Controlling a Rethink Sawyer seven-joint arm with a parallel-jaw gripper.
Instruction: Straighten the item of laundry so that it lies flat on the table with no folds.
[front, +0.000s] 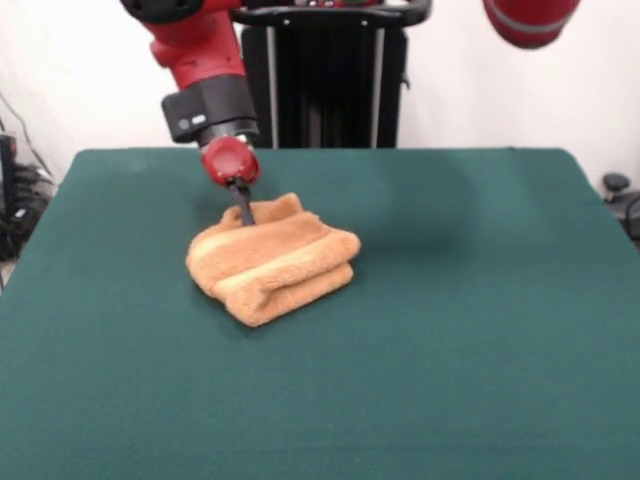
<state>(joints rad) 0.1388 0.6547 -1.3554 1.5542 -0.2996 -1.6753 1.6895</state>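
Laundry first: the item of laundry (272, 258), an orange-tan terry towel, sits bunched in a thick folded bundle on the table (480, 330), left of the middle and toward the robot's side. From the front view, the only one we have, we see several layers stacked on each other, with a paler woven band running across the top and a rounded fold along the near edge. The claw (243, 212) comes down from the red arm onto the far upper edge of the bundle, its dark tip meeting the cloth there; we cannot tell whether it is spread or pinched, or whether it grips any fabric. We judge the task barely begun: nothing lies flat yet, and every fold remains to be drawn out across the green surface.
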